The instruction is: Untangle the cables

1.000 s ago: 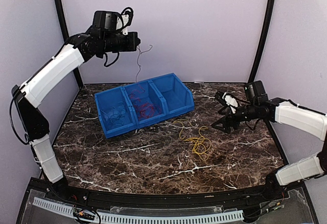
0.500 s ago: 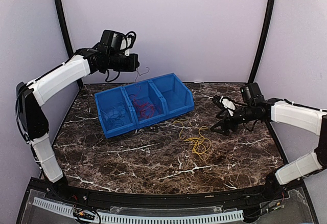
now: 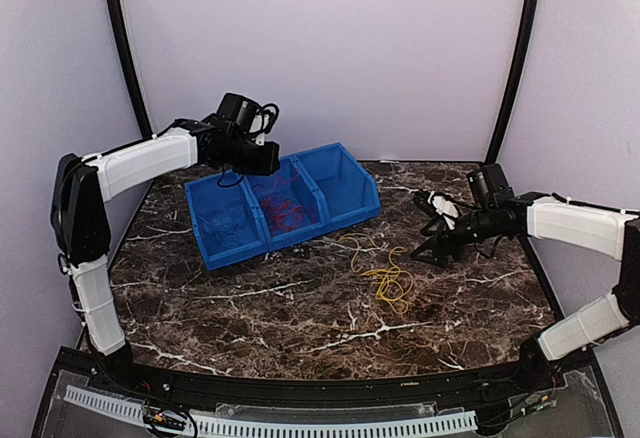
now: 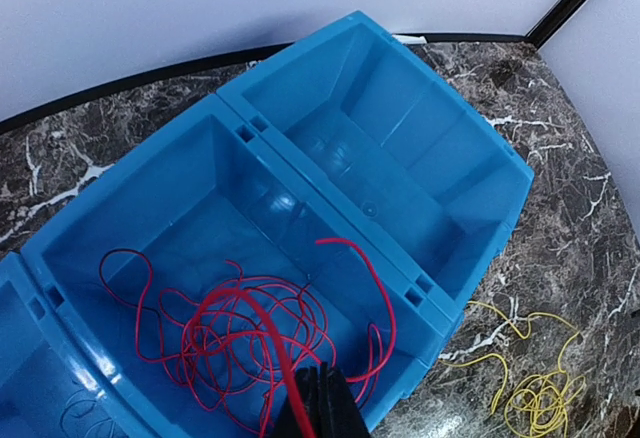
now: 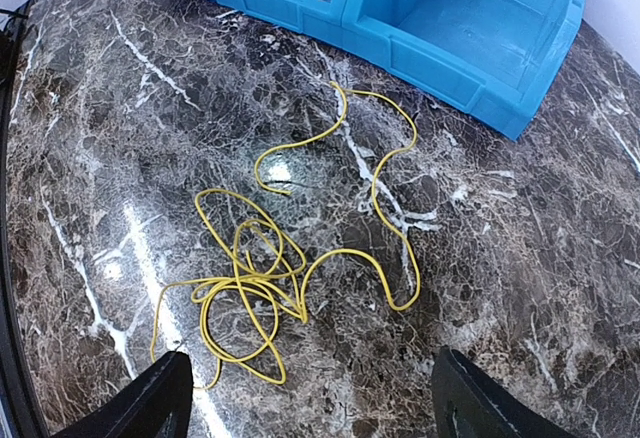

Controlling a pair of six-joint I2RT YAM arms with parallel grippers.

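Note:
My left gripper (image 3: 266, 158) hovers over the middle compartment of a blue three-part bin (image 3: 236, 250). In the left wrist view it (image 4: 322, 378) is shut on a red cable (image 4: 268, 338) that runs down into a pile of red cables (image 4: 230, 323) in that compartment. The pile also shows from above (image 3: 280, 208). Dark blue cables (image 3: 226, 222) lie in the left compartment. Yellow cables (image 3: 386, 274) lie loose on the table right of the bin. My right gripper (image 3: 430, 230) is open and empty just right of the yellow cables (image 5: 250, 278), low over the table (image 5: 310, 383).
The bin's right compartment (image 4: 400, 148) holds nothing. The bin's front wall (image 5: 440, 68) stands just beyond the yellow cables. The marble table (image 3: 300, 318) ends at a black frame, with lilac walls behind and at both sides.
My left arm has come down from high near the back wall to just above the middle compartment, carrying the cable with it. My right gripper has shifted only slightly.

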